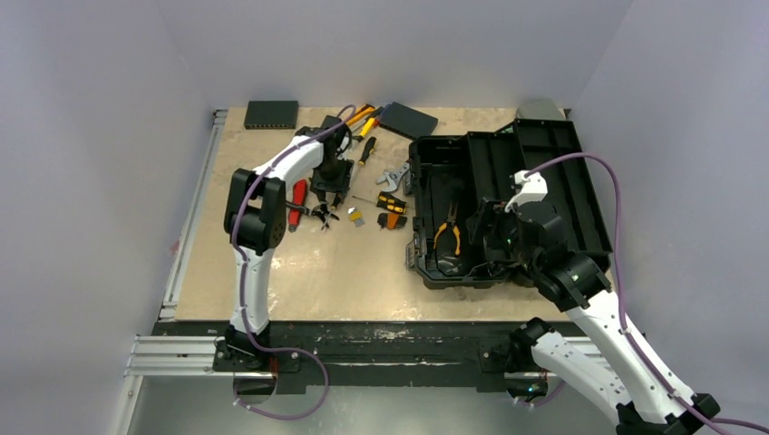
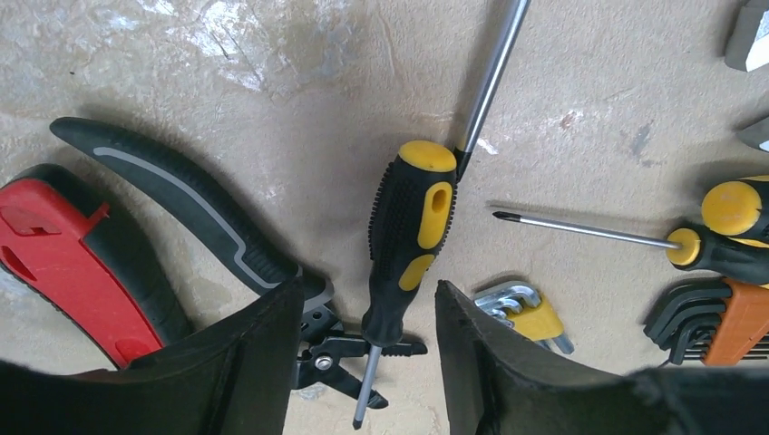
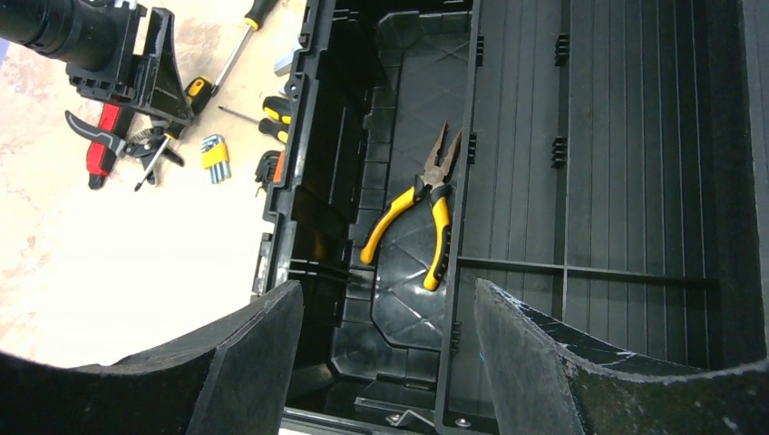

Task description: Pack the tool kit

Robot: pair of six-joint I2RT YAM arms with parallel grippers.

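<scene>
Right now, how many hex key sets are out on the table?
2. The yellow-holder set lies just right of the left gripper, which straddles a screwdriver; the orange-holder set lies further right, toward the toolbox. Another could be hidden under the left arm.

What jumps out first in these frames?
The large black plastic toolbox lies open on the right side of the table, with a lone pair of yellow-handled pliers on its floor. Left of it, loose hand tools are scattered, and the left gripper hangs with open jaws either side of a yellow-and-black screwdriver.
</scene>
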